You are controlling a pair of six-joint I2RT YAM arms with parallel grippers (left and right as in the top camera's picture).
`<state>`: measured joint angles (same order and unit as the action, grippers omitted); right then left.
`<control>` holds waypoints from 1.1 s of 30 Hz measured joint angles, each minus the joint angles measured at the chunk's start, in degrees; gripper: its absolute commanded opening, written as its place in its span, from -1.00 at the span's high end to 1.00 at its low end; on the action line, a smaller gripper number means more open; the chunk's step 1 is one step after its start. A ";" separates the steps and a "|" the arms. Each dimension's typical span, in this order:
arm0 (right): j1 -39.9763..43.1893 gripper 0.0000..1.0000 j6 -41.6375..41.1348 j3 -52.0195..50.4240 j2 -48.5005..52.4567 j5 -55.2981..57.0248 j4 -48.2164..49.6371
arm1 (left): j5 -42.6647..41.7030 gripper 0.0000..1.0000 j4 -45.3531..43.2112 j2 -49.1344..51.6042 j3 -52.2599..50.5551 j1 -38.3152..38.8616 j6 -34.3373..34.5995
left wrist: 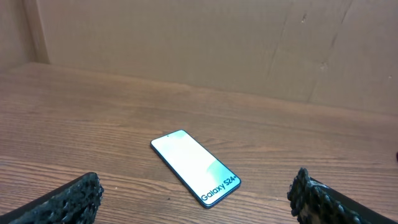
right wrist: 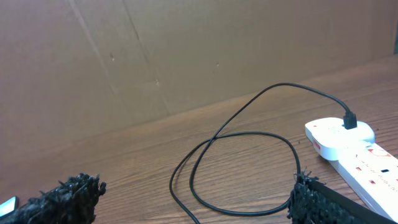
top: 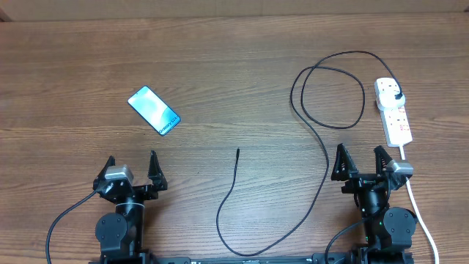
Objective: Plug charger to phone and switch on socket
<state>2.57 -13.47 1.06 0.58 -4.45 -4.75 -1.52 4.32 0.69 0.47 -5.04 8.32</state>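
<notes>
The phone (top: 154, 111) lies flat and slanted on the wooden table, screen up, and in the left wrist view the phone (left wrist: 195, 166) shows "Galaxy S24+". The white socket (top: 393, 111) sits at the right; the charger's black plug (top: 396, 96) is in a white adapter on its far end. The charger cable (top: 327, 158) loops left of the socket and runs down to a free tip (top: 237, 152) mid-table. The right wrist view shows the cable loop (right wrist: 242, 168) and socket (right wrist: 348, 146). My left gripper (top: 132, 168) stands open below the phone. My right gripper (top: 360, 161) stands open beside the cable, empty.
A white cord (top: 419, 209) runs from the socket's near end past the right arm to the front edge. A brown cardboard wall (left wrist: 205, 43) stands behind the table.
</notes>
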 measured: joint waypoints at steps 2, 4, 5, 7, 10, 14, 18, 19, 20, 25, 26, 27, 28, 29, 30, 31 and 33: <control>0.00 -1.00 0.02 0.00 0.00 0.00 -0.02 | 0.00 -1.00 0.00 0.00 0.00 0.00 0.00; 0.00 -1.00 0.02 0.00 0.00 0.00 0.00 | 0.00 -1.00 0.00 0.00 0.00 0.00 0.00; 0.00 -1.00 0.00 0.00 0.00 0.00 0.00 | 0.00 -1.00 0.00 0.00 0.00 0.00 0.00; 0.00 -1.00 0.02 0.00 0.00 0.00 0.00 | 0.00 -1.00 0.00 0.00 0.00 0.00 0.00; 0.00 -1.00 0.02 0.00 0.00 0.00 0.00 | 0.00 -1.00 0.00 0.00 0.00 0.00 0.00; 0.00 -1.00 0.00 0.00 0.00 0.00 0.00 | 0.00 -1.00 0.00 0.00 0.00 0.00 0.00; 0.00 -1.00 0.02 0.00 0.00 0.00 0.00 | 0.00 -1.00 0.00 0.00 0.00 0.00 0.00; 0.00 -1.00 0.02 0.00 0.00 0.00 0.02 | 0.00 -1.00 0.00 0.00 0.00 0.00 0.00; 0.00 -1.00 0.00 0.00 0.00 0.00 0.00 | 0.00 -1.00 0.00 0.00 0.00 0.00 0.00; 0.00 -1.00 0.00 0.00 0.00 -0.02 0.00 | -0.28 -1.00 -0.11 0.00 0.00 0.00 0.00; 0.00 -1.00 0.00 0.00 0.00 -0.02 0.00 | -0.70 -1.00 -0.20 0.00 0.00 0.00 0.00; 0.00 -1.00 0.02 0.00 0.00 0.00 0.00 | -1.09 -1.00 -0.24 0.00 0.00 0.00 0.00; 0.00 -1.00 0.00 0.00 0.00 0.00 0.00 | -1.55 -1.00 -0.26 0.00 0.00 0.00 0.00; 0.00 -1.00 0.00 0.00 0.00 0.00 0.00 | -1.95 -1.00 -0.28 0.00 0.00 0.00 -0.02; 0.00 -1.00 0.00 0.00 0.00 0.00 -0.02 | -2.51 -1.00 -0.35 0.00 0.00 0.00 0.00; 0.00 -1.00 0.00 0.00 0.00 0.00 0.00 | -3.02 -1.00 -0.42 0.00 0.00 0.00 0.00; 0.00 -1.00 0.00 0.00 0.00 0.00 0.00 | -3.98 -1.00 -0.44 0.00 0.00 0.00 0.00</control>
<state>2.57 -13.47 1.06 0.58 -4.45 -4.75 -5.50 3.88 0.69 0.47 -5.04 8.32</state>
